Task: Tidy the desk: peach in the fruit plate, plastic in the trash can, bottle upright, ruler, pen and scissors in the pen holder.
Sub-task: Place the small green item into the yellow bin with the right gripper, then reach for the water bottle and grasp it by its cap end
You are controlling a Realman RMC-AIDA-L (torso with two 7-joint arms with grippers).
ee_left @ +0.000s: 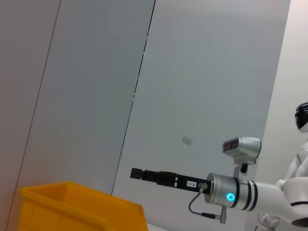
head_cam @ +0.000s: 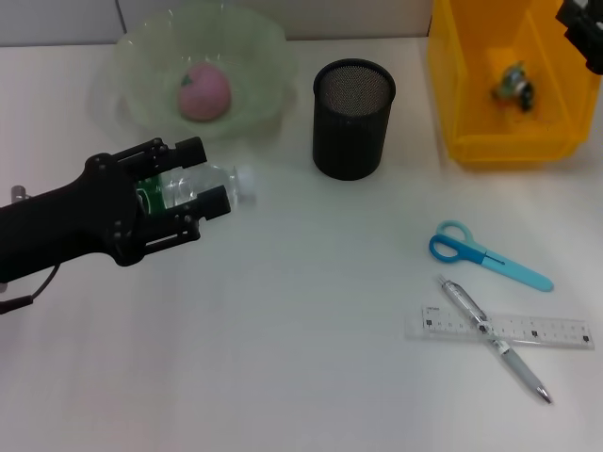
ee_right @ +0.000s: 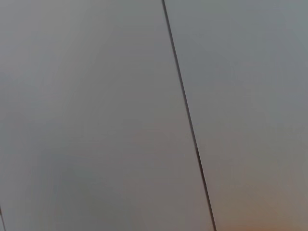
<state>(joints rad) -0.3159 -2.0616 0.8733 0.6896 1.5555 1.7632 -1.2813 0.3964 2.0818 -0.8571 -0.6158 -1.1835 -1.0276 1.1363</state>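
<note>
Left claw (head_cam: pixel 193 193) pinches the bottle (head_cam: pixel 203 186), lying sideways on the desk (head_cam: pixel 283 330) before the plate (head_cam: pixel 264 56), cap towards the holder (head_cam: pixel 352 118), probably to tip it upright. Right claw (head_cam: pixel 584 28), its state unclear, hangs over the bin (head_cam: pixel 471 94).

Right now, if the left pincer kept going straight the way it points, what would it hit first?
The left pincer, closed around the lying bottle, points toward the mesh pen holder. That looks first in line, though it might pass just in front.
</note>
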